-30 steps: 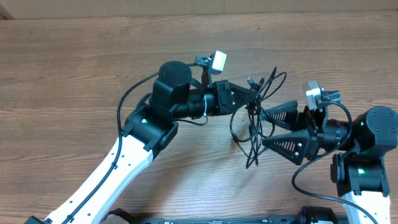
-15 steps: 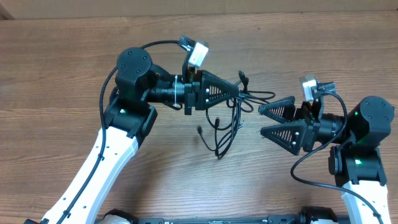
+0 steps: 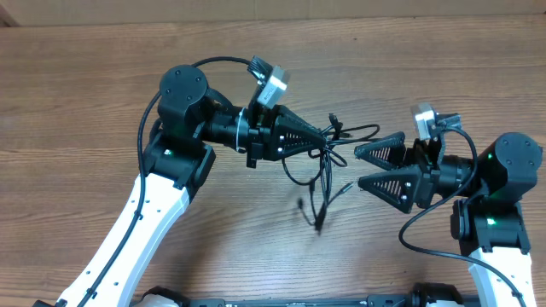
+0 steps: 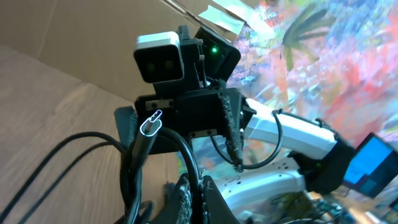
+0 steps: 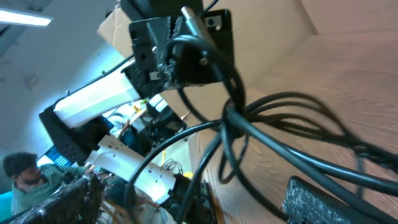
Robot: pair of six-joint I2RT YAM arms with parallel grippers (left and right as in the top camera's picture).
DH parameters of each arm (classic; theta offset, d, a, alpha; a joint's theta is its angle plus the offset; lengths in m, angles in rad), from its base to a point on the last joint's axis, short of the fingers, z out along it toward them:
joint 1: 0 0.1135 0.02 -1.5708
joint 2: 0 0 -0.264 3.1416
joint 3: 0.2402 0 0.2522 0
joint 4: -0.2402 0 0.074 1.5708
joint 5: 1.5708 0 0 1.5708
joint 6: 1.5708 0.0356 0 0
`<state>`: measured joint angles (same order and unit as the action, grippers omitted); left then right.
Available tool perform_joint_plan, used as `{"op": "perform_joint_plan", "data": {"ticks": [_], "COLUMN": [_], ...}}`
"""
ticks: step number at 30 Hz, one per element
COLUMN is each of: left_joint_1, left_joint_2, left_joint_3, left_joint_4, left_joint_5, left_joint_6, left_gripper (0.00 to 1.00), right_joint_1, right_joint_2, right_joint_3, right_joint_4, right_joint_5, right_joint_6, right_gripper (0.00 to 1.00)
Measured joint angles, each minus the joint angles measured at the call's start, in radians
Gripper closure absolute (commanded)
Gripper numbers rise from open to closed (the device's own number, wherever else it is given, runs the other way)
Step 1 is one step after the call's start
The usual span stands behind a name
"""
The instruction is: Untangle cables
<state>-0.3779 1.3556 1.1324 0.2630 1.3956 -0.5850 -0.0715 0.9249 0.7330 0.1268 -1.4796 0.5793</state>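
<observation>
— Two grippers, one bundle. Room at the edges?
— Overhead, bare table [image 3: 85,77] lies on every side and the bundle sits mid-table, well clear of all edges. Left gripper [image 3: 327,138] and right gripper [image 3: 357,166] face each other, tips near but apart.
— Holdings?
— Left gripper: clamped on the cables [image 3: 322,170], which loop out from its tip and trail toward the robot's side. Right gripper: jaws spread, gripping nothing. The cables lie just beside its tips, one loose end close to the lower finger.
— Per-view extras?
— Left wrist: a plug [image 4: 151,123] with a bright-rimmed mouth, too small to read overhead. Right wrist: strands cross tightly ahead of its own fingers [image 5: 323,199]. Whether any strand touches a pad cannot be told.
</observation>
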Motion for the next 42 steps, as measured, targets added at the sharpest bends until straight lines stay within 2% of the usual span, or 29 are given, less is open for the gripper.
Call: {"op": "perform_joint_plan", "data": {"ticks": [4,12,22,33,38,42], "left_joint_1": [0.0,0.0,-0.025,-0.102,-0.108,-0.112], "left_joint_2": [0.0,0.0,0.0,0.0,0.0,0.0], "left_joint_3": [0.0,0.0,0.0,0.0,0.0,0.0], "left_joint_4": [-0.013,-0.098,-0.099,-0.099,-0.101,-0.126], "left_joint_5": [-0.017,-0.034,0.071,0.117,0.098,0.042], "left_joint_6": [0.063,0.106,0.105,0.091,0.09,0.086], "left_gripper": [0.96,0.96,0.96,0.96,0.96,0.96], "right_joint_1": [0.0,0.0,0.0,0.0,0.0,0.0], "right_joint_2": [0.0,-0.018,0.016,0.116,0.116,0.116], "right_joint_3": [0.0,0.0,0.0,0.0,0.0,0.0], "right_joint_4": [0.049,0.222,0.411,0.418,0.425,0.426], "right_joint_5": [-0.042,-0.056,-0.013,0.014,0.013,0.004], "right_joint_6": [0.0,0.004,-0.01,-0.04,-0.043,-0.048], "right_gripper": [0.09,0.13,0.11,0.12,0.21,0.23]}}
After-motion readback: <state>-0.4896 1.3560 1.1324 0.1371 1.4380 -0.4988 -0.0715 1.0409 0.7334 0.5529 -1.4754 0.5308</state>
